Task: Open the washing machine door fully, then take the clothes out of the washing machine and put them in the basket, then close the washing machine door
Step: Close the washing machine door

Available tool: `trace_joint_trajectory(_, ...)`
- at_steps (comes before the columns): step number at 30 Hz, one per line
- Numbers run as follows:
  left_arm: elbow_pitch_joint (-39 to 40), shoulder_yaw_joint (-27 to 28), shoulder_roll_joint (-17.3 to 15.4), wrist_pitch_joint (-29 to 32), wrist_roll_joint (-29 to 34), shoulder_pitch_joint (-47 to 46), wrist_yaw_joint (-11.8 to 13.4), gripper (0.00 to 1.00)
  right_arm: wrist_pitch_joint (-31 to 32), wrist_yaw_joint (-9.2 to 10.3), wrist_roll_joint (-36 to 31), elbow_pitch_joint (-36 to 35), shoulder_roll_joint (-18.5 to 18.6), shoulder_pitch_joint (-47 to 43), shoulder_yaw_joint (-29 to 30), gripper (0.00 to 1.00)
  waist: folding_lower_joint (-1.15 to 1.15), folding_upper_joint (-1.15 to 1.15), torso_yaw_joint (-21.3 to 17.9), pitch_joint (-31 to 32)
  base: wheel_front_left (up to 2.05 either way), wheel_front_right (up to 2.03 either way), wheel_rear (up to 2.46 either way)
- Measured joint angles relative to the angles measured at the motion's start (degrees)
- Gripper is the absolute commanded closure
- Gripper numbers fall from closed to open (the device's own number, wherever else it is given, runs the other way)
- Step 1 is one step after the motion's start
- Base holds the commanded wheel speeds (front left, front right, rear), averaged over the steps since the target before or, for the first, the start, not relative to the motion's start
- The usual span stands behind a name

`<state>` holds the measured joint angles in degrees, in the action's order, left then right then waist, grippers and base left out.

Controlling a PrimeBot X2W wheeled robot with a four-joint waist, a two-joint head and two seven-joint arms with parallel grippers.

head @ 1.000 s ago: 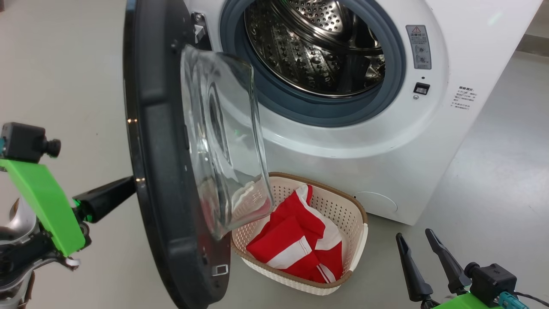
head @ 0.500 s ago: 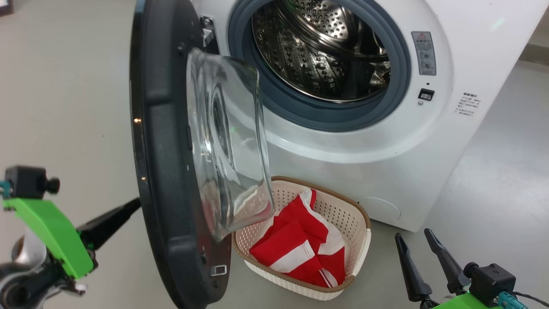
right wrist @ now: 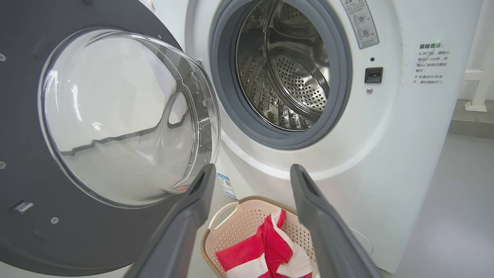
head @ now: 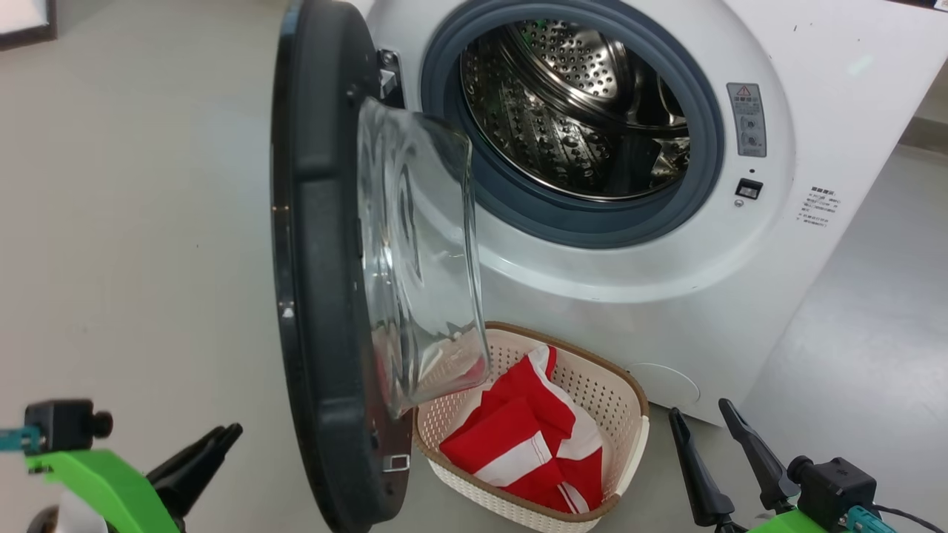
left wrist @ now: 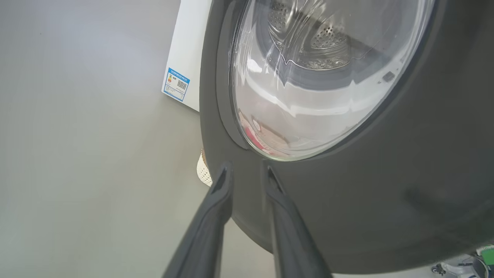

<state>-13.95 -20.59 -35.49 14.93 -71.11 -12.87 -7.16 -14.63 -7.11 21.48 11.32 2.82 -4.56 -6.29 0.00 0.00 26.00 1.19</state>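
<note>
left gripper (head: 215,448) (left wrist: 247,173): 8 o'clock in head view; jaws parted by a narrow gap, nothing between them
left contact: fingers point at the outer black face of the door (head: 318,259) (left wrist: 386,193); head view shows floor between tips and door edge
right gripper (head: 700,411) (right wrist: 252,170): 5 o'clock in head view; jaws spread wide, holding nothing, touching nothing
door position: swung out at 9 o'clock of the drum (head: 563,111) mouth, nearly edge-on in head view, glass bowl bulging toward the washer (head: 666,296)
drum: steel, mouth uncovered, no fabric seen inside
clothes (head: 518,437) (right wrist: 239,256): red and white, bunched in the basket (head: 592,377) (right wrist: 231,227)
basket position: on the floor at 6 o'clock of the drum mouth, just beside the washer front
in the way: door stands between left gripper and basket; its glass bowl overlaps the basket's 9 o'clock end in head view
right path: open floor between right fingers and basket
</note>
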Motion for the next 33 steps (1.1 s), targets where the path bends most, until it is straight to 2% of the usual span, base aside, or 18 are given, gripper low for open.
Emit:
trace_joint_trajectory(3,-0.73,-0.48,0.2,-2.55,0.76,1.0,0.0,0.48,0.0,0.0,0.0,0.0,0.0,-0.03,-0.07,0.0,0.0,0.0,0.23,0.17,0.0,0.0,0.0)
trace_joint_trajectory(6,-1.53,-1.13,0.81,-6.16,1.56,2.42,0.0,0.24,0.0,0.0,0.0,0.0,0.0,-0.25,-0.11,0.0,0.0,0.0,0.51,0.25,0.0,0.0,0.0)
trace_joint_trajectory(10,-3.96,-1.58,1.18,-11.26,3.19,3.96,0.0,0.0,0.0,0.0,0.0,-0.01,0.0,-0.83,-0.23,0.0,0.0,0.0,0.64,0.12,0.0,0.0,0.0)
trace_joint_trajectory(18,-8.14,-2.24,4.14,-21.09,5.89,6.21,0.0,0.0,0.0,0.0,0.0,0.0,0.02,-1.15,-0.31,0.0,0.0,0.0,0.76,-0.02,0.0,0.0,0.0)
trace_joint_trajectory(23,-10.83,-3.05,5.93,-27.51,10.67,6.74,0.0,0.0,0.0,0.0,0.0,0.01,0.07,-1.15,-0.37,0.0,0.0,0.0,0.7,-0.09,0.0,0.0,0.0)
trace_joint_trajectory(26,-12.07,-2.37,7.45,-28.94,15.4,7.06,0.27,0.0,0.0,0.0,0.0,0.01,0.09,-1.15,-0.32,0.0,0.0,0.01,0.77,-0.15,0.0,0.0,0.0)
trace_joint_trajectory(28,-11.85,0.16,8.79,-29.08,19.28,7.07,0.92,0.0,0.0,0.0,0.0,0.01,0.09,-1.15,-0.29,0.0,0.0,0.0,0.89,-0.22,0.0,0.0,0.0)
trace_joint_trajectory(33,-6.04,10.47,13.29,-29.22,33.41,7.86,2.69,0.0,0.0,0.0,0.0,0.0,0.15,-1.14,-0.08,0.0,0.0,0.0,1.0,-0.44,0.0,0.0,0.0)
